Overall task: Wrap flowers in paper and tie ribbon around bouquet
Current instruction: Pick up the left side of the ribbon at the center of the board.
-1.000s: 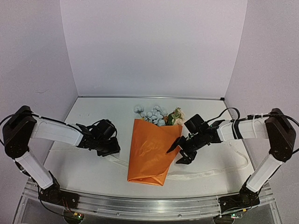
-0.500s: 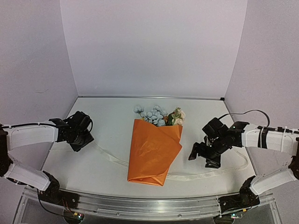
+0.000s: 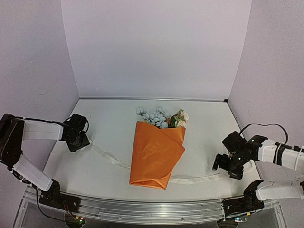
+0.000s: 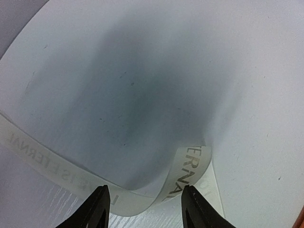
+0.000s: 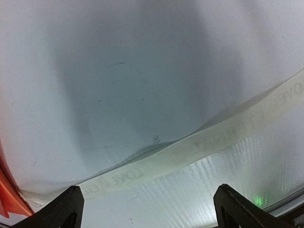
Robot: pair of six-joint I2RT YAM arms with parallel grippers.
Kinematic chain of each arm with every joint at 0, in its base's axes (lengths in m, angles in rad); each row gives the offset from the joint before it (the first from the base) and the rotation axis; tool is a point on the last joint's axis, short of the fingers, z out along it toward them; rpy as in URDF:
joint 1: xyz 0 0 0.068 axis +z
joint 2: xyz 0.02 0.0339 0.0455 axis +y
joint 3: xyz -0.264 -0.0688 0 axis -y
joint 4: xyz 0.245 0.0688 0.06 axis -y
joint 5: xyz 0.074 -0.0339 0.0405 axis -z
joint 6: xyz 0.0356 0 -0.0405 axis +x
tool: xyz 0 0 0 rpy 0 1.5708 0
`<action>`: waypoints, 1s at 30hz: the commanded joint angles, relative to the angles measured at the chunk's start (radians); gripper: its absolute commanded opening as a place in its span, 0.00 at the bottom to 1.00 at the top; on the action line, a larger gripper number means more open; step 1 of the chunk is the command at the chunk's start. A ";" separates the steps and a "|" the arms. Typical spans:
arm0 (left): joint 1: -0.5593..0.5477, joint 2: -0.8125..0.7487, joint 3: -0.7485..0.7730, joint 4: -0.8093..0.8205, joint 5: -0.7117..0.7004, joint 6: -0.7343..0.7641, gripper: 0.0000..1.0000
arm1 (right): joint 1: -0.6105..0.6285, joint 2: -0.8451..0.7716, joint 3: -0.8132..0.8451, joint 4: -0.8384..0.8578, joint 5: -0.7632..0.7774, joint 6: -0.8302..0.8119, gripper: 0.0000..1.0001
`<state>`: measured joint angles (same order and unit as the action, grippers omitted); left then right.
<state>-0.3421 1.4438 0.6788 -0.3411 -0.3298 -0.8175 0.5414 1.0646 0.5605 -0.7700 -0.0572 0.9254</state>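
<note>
on the table (image 3: pixel 110 118), glossy orange paper (image 3: pixel 154 153) (cone-shaped)

Bright diffuse light; wrist views softly shadowed.

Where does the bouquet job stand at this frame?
Done: the flowers lie wrapped in the paper, blooms out the far end. In hand: nothing; the left gripper and right gripper hover open over the ribbon, which lies loose on the table and seems to run under the paper. Left: tying the ribbon around the wrap.
</note>
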 commanded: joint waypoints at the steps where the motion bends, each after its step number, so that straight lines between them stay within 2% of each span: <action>1: 0.028 0.039 -0.006 0.153 0.084 0.123 0.52 | -0.020 -0.067 -0.032 -0.051 0.140 0.007 0.98; 6: 0.044 0.098 0.020 0.202 0.108 0.144 0.45 | -0.056 -0.097 -0.039 -0.115 0.212 0.006 0.98; 12: 0.052 0.143 0.050 0.208 0.124 0.149 0.24 | -0.167 -0.035 -0.044 -0.116 0.159 0.029 0.98; 16: 0.051 0.134 0.053 0.197 0.117 0.151 0.14 | -0.212 0.013 -0.051 -0.091 0.126 0.065 0.98; 23: 0.053 0.108 0.047 0.188 0.114 0.148 0.07 | -0.278 0.144 -0.080 0.063 0.066 0.146 0.98; 30: 0.054 0.069 0.045 0.175 0.109 0.147 0.04 | -0.305 0.243 -0.106 0.176 0.067 0.189 0.77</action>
<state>-0.2932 1.5687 0.6991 -0.1741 -0.2110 -0.6777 0.2490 1.2390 0.5029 -0.6940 0.0206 1.0734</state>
